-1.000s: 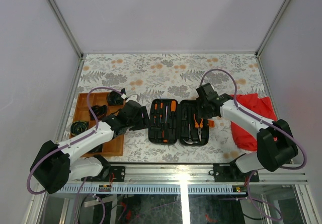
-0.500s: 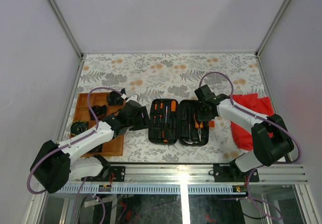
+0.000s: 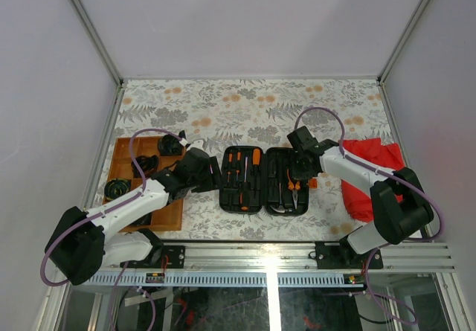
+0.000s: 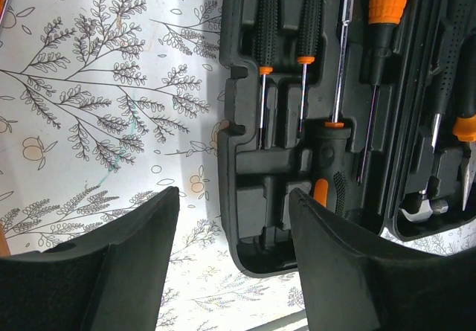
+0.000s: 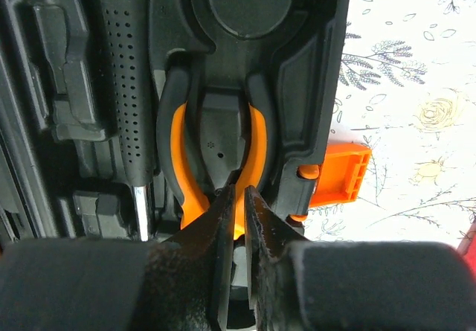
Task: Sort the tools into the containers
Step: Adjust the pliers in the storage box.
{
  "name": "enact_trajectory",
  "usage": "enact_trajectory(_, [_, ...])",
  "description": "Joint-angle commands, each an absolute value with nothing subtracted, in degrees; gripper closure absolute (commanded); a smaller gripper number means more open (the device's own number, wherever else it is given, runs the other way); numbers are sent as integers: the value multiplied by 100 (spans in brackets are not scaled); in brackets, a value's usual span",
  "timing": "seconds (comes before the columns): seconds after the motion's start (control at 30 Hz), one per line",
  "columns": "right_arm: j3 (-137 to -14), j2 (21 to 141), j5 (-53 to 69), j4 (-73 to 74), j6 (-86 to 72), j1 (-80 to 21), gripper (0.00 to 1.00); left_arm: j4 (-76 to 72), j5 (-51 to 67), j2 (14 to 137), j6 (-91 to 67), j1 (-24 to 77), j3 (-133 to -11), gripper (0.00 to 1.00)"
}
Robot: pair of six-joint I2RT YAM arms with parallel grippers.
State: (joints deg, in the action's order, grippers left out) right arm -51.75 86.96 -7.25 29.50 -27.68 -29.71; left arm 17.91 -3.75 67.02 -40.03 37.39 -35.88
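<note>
Top view: the open tool case [image 3: 264, 180] is seen mid-desk toward the near edge, the wooden tray [image 3: 123, 156] at the left edge.

Left wrist: the left gripper [image 4: 234, 197] is held part open and empty over the case's corner, with the screwdrivers [image 4: 265, 30] just beyond.

Right wrist: the right gripper [image 5: 238, 193] is nearly closed at the pliers [image 5: 178, 160]; a grip cannot be told.

The floral-printed table [image 3: 245, 108] carries a wooden tray [image 3: 121, 169] at left, an open black tool case [image 3: 265, 197] in the middle, and a red cloth [image 3: 372, 175] at right.
</note>
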Motion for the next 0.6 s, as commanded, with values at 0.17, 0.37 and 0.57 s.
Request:
enact_trajectory(0.17, [-4675,9463,-870,3258,-2889,-3050,86,1468,-295,6755,-3998,3691,-3558,40])
enact_trajectory(0.37, [-4771,9567,-1013,3304,-2898,-3131,88,1459,-293,6776,-3986,3691,-3564,40])
enact_trajectory(0.57, [-5159,8482,-1156,3298,-2735,-3129,85,1477,-334,6784,-3955,3687,-3572,40])
